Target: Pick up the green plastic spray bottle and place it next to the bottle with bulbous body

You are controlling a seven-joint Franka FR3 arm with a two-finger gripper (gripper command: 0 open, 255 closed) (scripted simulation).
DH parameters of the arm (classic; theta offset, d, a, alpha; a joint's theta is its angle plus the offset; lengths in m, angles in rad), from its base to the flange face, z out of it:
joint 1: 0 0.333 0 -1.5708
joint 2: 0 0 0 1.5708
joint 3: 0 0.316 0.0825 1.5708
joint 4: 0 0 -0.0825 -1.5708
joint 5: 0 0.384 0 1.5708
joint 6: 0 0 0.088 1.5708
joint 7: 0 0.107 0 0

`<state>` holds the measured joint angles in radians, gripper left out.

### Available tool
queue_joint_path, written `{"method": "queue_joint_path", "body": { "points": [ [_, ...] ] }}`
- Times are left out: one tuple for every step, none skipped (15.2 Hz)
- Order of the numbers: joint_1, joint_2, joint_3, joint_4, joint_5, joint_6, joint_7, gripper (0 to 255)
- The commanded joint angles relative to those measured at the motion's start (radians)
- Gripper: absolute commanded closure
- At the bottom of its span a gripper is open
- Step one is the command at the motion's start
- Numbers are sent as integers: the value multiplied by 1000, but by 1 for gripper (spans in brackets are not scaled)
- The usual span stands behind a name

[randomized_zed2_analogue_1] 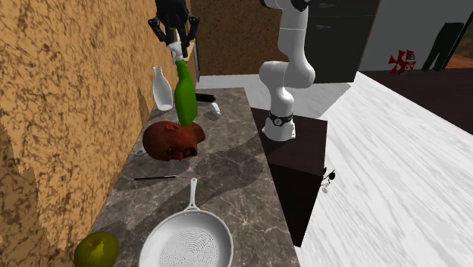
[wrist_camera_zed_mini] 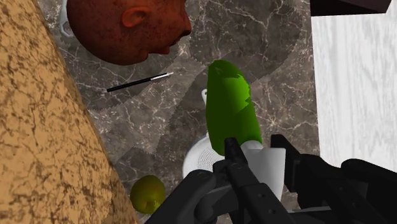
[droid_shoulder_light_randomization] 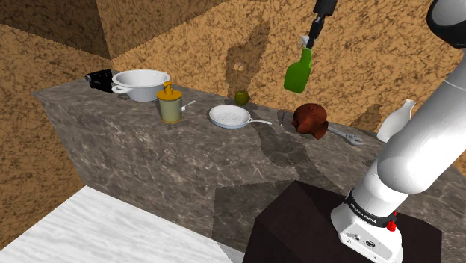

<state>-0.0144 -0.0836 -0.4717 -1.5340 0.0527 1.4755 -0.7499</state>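
My black gripper (droid_shoulder_light_randomization: 307, 39) hangs high above the marble counter (droid_shoulder_light_randomization: 149, 161), shut on the white spray head of the green spray bottle (droid_shoulder_light_randomization: 297, 73). The bottle dangles tilted in the air, body downward, above a brown head sculpture (droid_shoulder_light_randomization: 311, 118). In the second exterior view the gripper (randomized_zed2_analogue_1: 180, 48) holds the green spray bottle (randomized_zed2_analogue_1: 185, 95) just in front of the white bulbous bottle (randomized_zed2_analogue_1: 160, 87). That white bottle (droid_shoulder_light_randomization: 394, 119) stands on the counter at the shoulder view's right, partly behind my arm. In the wrist view the fingers (wrist_camera_zed_mini: 236, 167) clasp the white head of the green spray bottle (wrist_camera_zed_mini: 232, 108).
On the counter lie a white pan (droid_shoulder_light_randomization: 230, 116), a green apple (droid_shoulder_light_randomization: 241, 97), a yellow-lidded jar (droid_shoulder_light_randomization: 169, 103), a white pot (droid_shoulder_light_randomization: 140, 84), a black camera-like device and a thin black stick (randomized_zed2_analogue_1: 155, 178). A rough brown wall (randomized_zed2_analogue_1: 61, 114) runs behind the counter.
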Motion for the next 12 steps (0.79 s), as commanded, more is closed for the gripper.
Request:
{"method": "queue_joint_path", "body": {
  "points": [
    [-1,15,-3,44,7,-31,-2,255],
    [-2,23,-5,67,11,-47,-3,255],
    [-3,31,-6,90,14,-63,-5,255],
    [-4,39,-9,113,19,-79,-6,255],
    [-6,48,-11,137,23,-96,-8,255],
    [-8,58,-13,162,28,-112,-10,255],
    [-10,68,-16,188,33,-129,-12,255],
    [-12,79,-18,215,39,-147,-15,255],
    [-15,90,-21,242,45,-165,-17,255],
    [-18,102,-24,271,51,-183,-20,255],
    [-22,115,-27,300,58,-202,-23,255],
    [-26,128,-31,331,66,-221,-26,255]
  ]
}}
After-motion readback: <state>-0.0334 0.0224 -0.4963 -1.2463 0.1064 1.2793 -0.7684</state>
